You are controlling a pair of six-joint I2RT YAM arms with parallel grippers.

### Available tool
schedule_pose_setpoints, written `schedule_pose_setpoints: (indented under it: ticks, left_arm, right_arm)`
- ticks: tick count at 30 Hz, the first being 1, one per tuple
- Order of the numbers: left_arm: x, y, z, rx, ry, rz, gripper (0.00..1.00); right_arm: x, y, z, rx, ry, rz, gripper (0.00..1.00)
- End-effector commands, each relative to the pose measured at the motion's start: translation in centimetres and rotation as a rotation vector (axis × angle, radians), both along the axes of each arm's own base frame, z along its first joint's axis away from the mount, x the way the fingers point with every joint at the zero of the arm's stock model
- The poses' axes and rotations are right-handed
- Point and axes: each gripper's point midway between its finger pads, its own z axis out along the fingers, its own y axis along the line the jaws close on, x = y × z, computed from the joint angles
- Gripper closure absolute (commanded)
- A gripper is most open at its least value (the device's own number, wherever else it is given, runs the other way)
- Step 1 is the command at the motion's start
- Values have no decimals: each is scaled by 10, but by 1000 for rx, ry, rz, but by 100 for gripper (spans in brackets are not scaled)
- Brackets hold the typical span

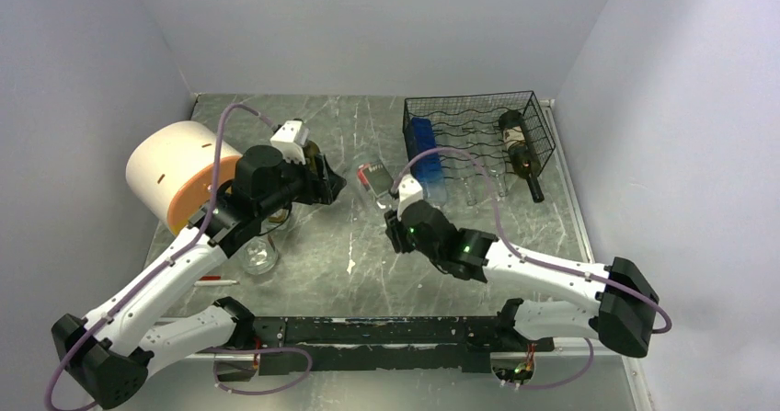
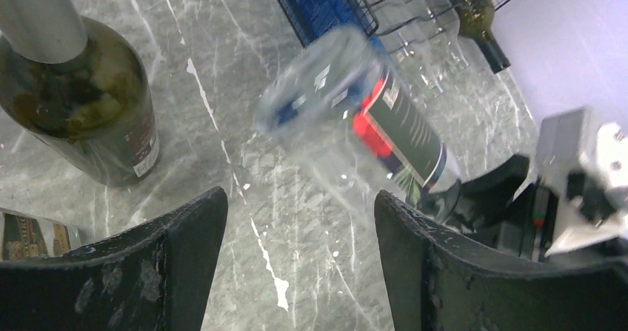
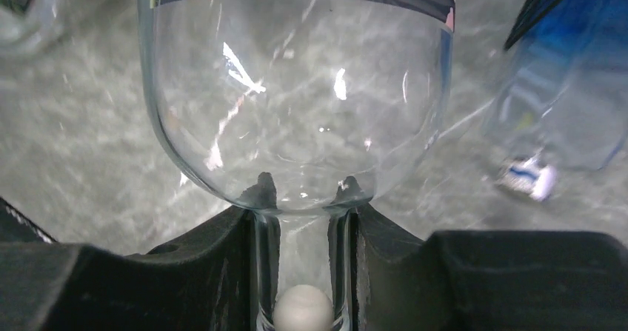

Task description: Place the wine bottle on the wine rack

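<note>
Here, right hand (image 3: 304,198) clamping clear glass bottle (image 3: 296,87) neck, left hand (image 2: 296,209) parted, empty, black wire rack (image 1: 478,126)

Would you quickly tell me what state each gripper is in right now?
Left gripper: open, holding nothing.
Right gripper: shut on the neck of the clear wine bottle.
</note>
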Motion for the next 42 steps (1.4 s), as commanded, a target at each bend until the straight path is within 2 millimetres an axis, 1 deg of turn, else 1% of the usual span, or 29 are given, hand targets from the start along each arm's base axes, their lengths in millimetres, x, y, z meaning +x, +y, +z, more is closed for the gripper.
schedule_pose_setpoints:
  ticks: [1, 2, 7, 9, 10, 12, 14, 17, 22, 27, 33, 36, 39, 41, 42]
  left_arm:
    - [-3, 5, 29, -47, -58, 24, 23]
    - [-3, 6, 30, -48, -59, 27, 23]
    - [-8, 8, 33, -57, -64, 19, 23]
    - [-10, 9, 34, -54, -66, 18, 23]
    - [-11, 10, 35, -54, -68, 16, 23]
    - [-13, 10, 35, -53, -70, 7, 23]
    - [-16, 9, 35, -56, -75, -9, 22]
    - [-19, 8, 34, -56, -79, -23, 22]
    - [-25, 7, 34, -57, -78, -56, 22]
    - [-31, 5, 29, -66, -66, -82, 22]
    - [-34, 0, 27, -72, -60, -113, 22]
    - [-35, -3, 27, -73, -53, -130, 22]
    - [-34, -6, 26, -62, -41, -143, 22]
    - [-31, -5, 29, -44, -46, -138, 23]
    - [-29, -3, 34, -34, -61, -133, 23]
  right_arm:
    - [62, 9, 131, 287, -254, -124, 100]
    - [70, 3, 138, 291, -261, -142, 100]
    - [115, -46, 166, 305, -299, -253, 100]
    - [130, -69, 173, 289, -309, -300, 100]
    - [138, -82, 173, 265, -307, -331, 100]
    - [151, -106, 184, 239, -328, -383, 100]
    - [166, -139, 190, 221, -350, -452, 100]
    - [181, -166, 195, 196, -365, -501, 100]
    - [205, -202, 193, 152, -360, -543, 100]
    - [223, -240, 191, 96, -342, -566, 100]
    - [243, -292, 175, 54, -310, -633, 100]
    - [251, -310, 170, 60, -318, -635, 100]
    - [257, -324, 166, 48, -338, -614, 100]
    - [261, -334, 160, 39, -338, -605, 100]
    - [263, -339, 158, 45, -335, -599, 100]
